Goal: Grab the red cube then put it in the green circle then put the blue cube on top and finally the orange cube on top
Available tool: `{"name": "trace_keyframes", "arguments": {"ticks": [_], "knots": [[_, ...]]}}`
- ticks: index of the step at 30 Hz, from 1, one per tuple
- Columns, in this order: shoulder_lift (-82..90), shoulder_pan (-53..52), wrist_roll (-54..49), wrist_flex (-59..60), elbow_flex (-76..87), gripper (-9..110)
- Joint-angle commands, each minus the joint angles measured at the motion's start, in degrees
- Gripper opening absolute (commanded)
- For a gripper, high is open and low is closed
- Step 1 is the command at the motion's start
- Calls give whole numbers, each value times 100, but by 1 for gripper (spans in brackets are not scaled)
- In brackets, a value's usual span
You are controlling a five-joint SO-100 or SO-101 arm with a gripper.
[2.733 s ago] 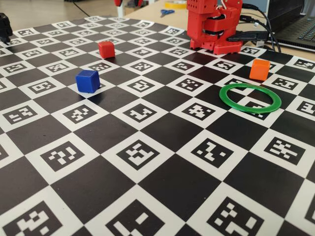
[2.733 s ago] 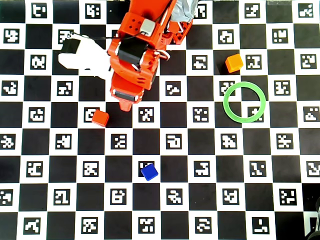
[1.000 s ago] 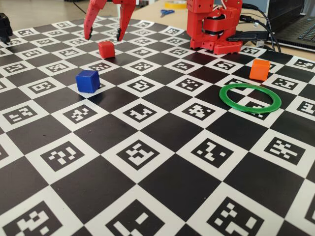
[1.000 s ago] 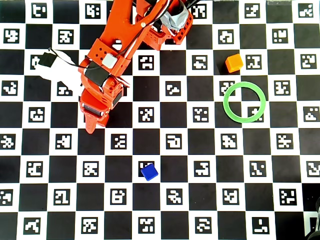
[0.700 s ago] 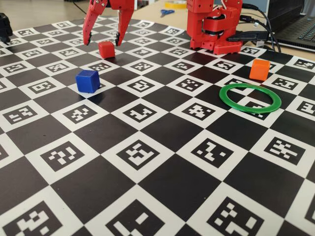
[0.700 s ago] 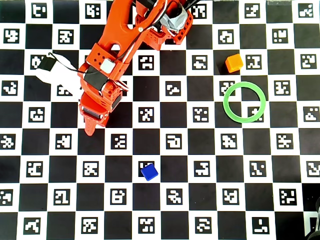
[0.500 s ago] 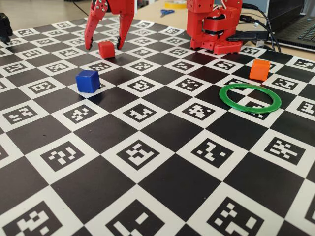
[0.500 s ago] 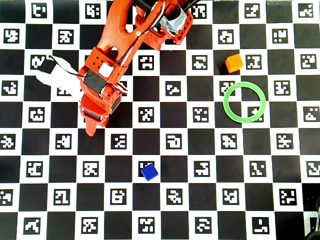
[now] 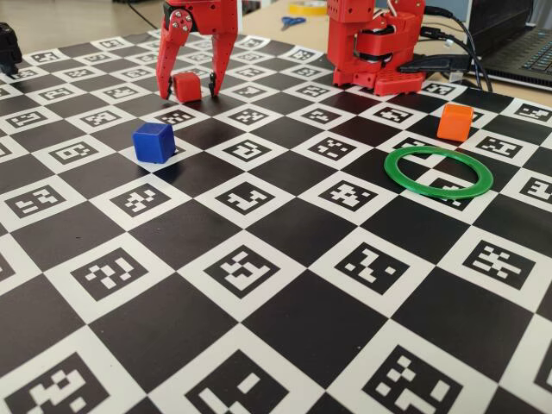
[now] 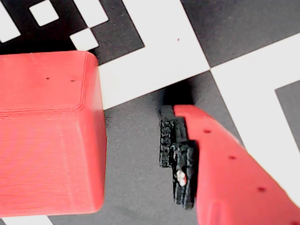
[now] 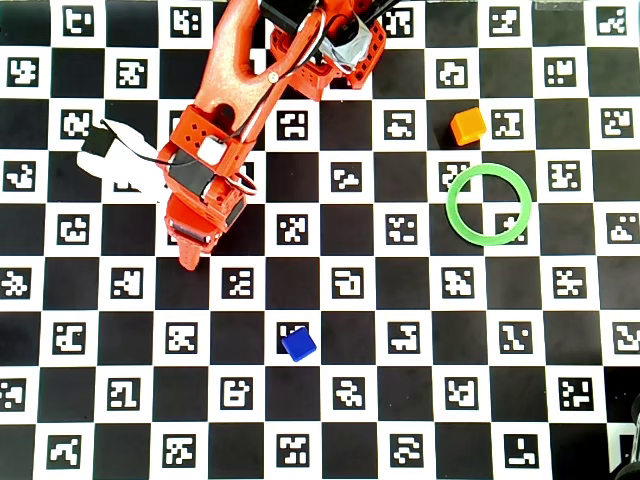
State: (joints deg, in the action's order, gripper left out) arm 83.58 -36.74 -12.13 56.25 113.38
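Note:
The red cube (image 9: 187, 86) sits on the checkered board between my open gripper's (image 9: 187, 91) two red fingers. In the wrist view the red cube (image 10: 47, 136) fills the left side. The right finger's black pad (image 10: 180, 159) stands apart from it across a gap; the other finger is out of view. In the overhead view the arm hides the red cube. The blue cube (image 9: 153, 141) (image 11: 298, 343) sits nearer the front. The green circle (image 9: 438, 193) (image 11: 451, 205) lies flat at the right with nothing inside it. The orange cube (image 9: 454, 122) (image 11: 468, 127) sits just behind it.
The red arm base (image 9: 379, 52) stands at the back of the board. Scissors (image 9: 291, 21) and a laptop (image 9: 526, 52) lie beyond the board's far edge. A white part with a cable (image 11: 110, 150) lies left of the arm in the overhead view.

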Motion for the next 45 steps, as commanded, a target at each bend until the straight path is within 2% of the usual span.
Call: {"name": "trace_keyframes", "arguments": {"ticks": [1,13,30,45], "knots": [[123,97,79,-9,-387,27],[123,132,44,-26,-369,13],[369,158,26,149,-290,10],[1477,475,88,1459,-650,9]]}}
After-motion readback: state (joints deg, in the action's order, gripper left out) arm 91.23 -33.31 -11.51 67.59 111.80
